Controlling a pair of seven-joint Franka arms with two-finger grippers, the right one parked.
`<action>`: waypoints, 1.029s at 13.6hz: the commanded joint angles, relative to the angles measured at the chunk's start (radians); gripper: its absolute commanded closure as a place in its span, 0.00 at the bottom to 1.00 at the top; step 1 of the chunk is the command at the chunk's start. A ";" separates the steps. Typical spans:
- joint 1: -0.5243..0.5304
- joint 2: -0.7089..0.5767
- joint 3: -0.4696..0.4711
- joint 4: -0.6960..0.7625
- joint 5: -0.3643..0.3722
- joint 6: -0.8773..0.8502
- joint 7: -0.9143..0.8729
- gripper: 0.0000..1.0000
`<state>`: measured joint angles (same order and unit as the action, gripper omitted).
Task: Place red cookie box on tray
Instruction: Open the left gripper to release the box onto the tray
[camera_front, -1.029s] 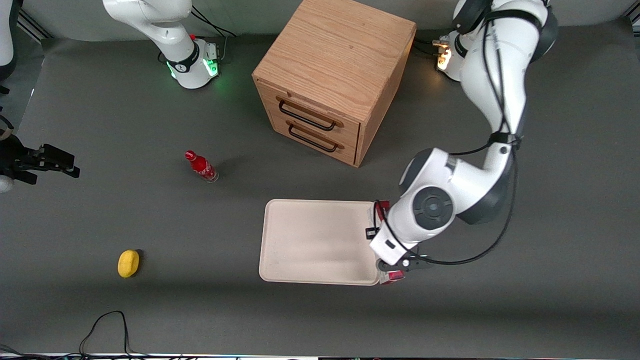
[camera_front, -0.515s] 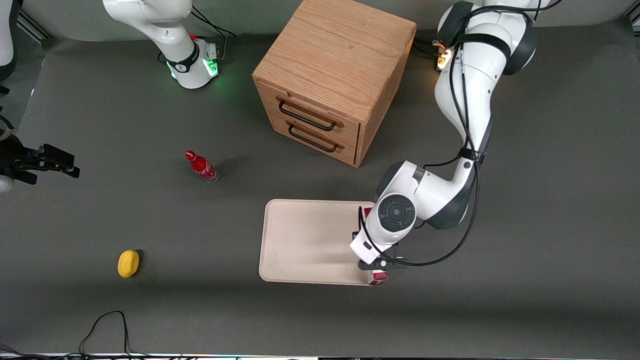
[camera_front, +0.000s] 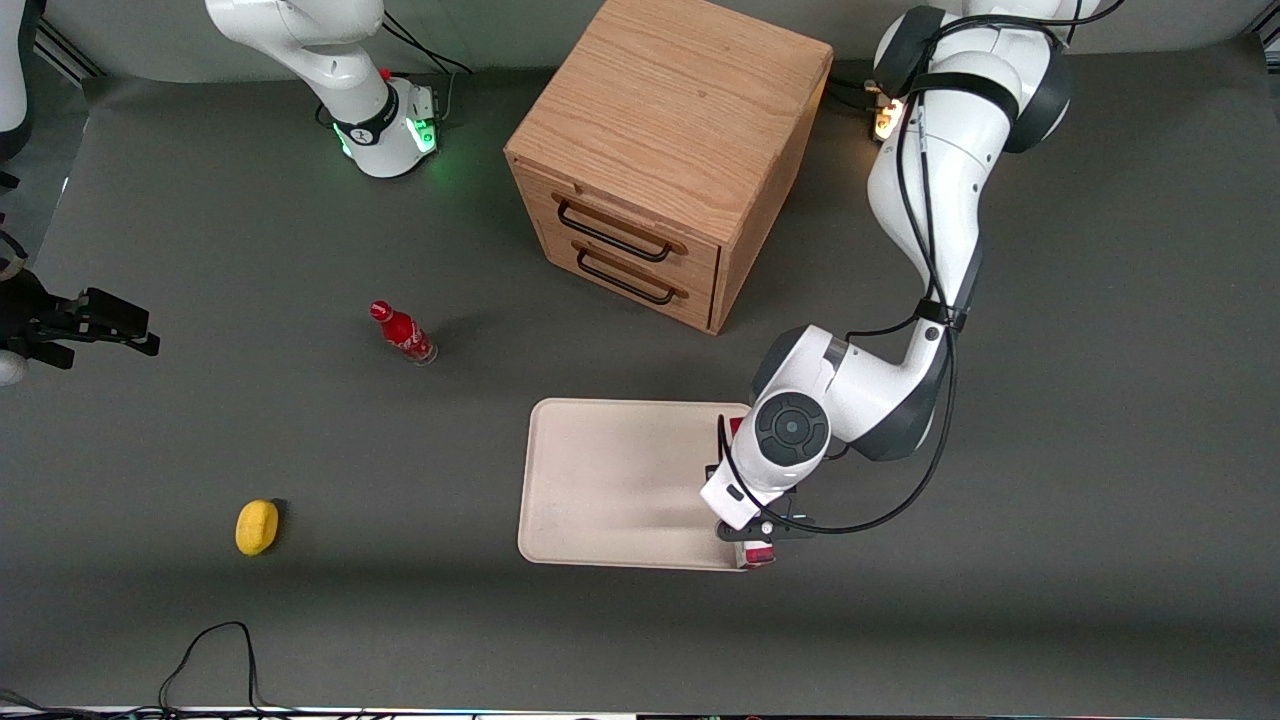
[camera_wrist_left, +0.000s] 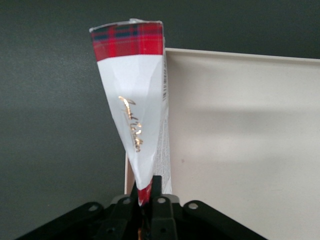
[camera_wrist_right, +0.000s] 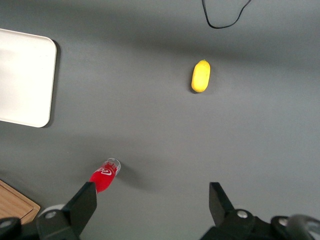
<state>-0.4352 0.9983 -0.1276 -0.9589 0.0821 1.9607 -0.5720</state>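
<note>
Arm has lowered the red cookie box (camera_wrist_left: 134, 95) and now barely moves. End effector (camera_wrist_left: 146, 200) pinches its edge, above the tray (camera_front: 600, 480) rim at the working arm's end. I judge release imminent.

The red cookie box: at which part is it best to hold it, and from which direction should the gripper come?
Probably by its thin faces, from above, as now: the gripper is shut on the red cookie box, which lies printed face up over the tray rim at the working arm's end. The box is flat and thin, and the two fingers squeeze it across its width.
</note>
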 joint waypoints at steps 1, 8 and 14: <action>-0.011 -0.021 0.011 -0.004 0.015 -0.019 -0.012 0.00; 0.022 -0.167 0.013 -0.041 0.021 -0.227 0.015 0.00; 0.229 -0.662 0.005 -0.545 0.002 -0.206 0.259 0.00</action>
<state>-0.2751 0.5751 -0.1169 -1.2132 0.0943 1.7193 -0.3996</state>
